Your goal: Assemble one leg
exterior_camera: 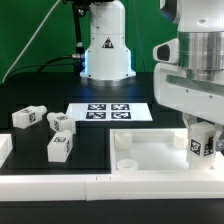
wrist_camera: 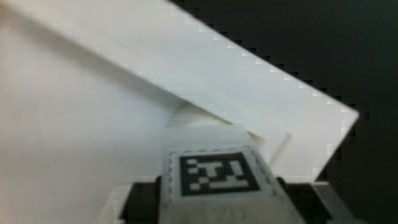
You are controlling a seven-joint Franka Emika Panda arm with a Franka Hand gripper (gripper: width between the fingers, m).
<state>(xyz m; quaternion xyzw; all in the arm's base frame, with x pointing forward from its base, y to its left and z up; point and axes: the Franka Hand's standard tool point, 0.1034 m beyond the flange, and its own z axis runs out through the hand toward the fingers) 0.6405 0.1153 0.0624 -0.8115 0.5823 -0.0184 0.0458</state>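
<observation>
- The gripper (exterior_camera: pixel 203 140) has its jaws closed on a leg (exterior_camera: pixel 201 143), which sits upright between the fingers with its marker facing outward
- In the wrist view the same leg (wrist_camera: pixel 217 172) fills the foreground, marker up, with a dark finger (wrist_camera: pixel 137 196) on either side of it
- The leg is at the near corner of the tray (exterior_camera: pixel 150 170) on the exterior view's right; whether its lower end already touches the tray floor cannot be told
- The step in hand looks like fitting this leg at that corner; it calls for keeping the leg plumb and twisting only with the end seated
- A tilted leg would likely jam or slip in the grip
- Three spare legs (exterior_camera: pixel 60 148) lie close together, on the exterior view's left
- The marker board (exterior_camera: pixel 108 111) lies beyond the tray
</observation>
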